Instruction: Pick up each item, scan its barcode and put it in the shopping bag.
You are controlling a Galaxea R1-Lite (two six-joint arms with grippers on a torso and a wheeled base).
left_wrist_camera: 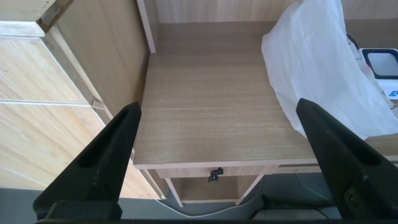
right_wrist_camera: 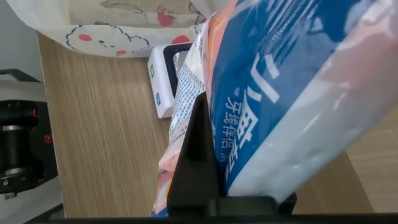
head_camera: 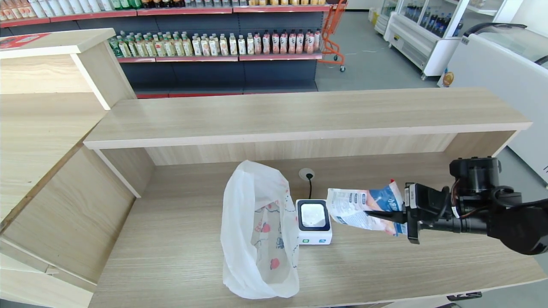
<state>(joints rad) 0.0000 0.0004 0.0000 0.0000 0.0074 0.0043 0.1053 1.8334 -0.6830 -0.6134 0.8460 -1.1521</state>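
Just right of the barcode scanner [head_camera: 314, 220], the right gripper [head_camera: 385, 216] is clamped on a blue-and-white dental floss packet [head_camera: 359, 205]. Looks like the scan step: its barcode needs to face the scanner, then it goes into the shopping bag [head_camera: 257, 231]. Meanwhile the left gripper [left_wrist_camera: 219, 107] gapes wide.

The right arm [head_camera: 505, 222] is sitting level at the robot's right side, its wrist [head_camera: 432, 209] turned so the pincer [head_camera: 374, 214] is pointing toward the robot's left. Its dark fingers [right_wrist_camera: 196, 155] are clamping one end of a blue and white packet [head_camera: 355, 205], holding it out sideways. The left pincer [left_wrist_camera: 217, 109] is hanging tilted downward, its two dark fingers [left_wrist_camera: 106, 162] standing wide apart.
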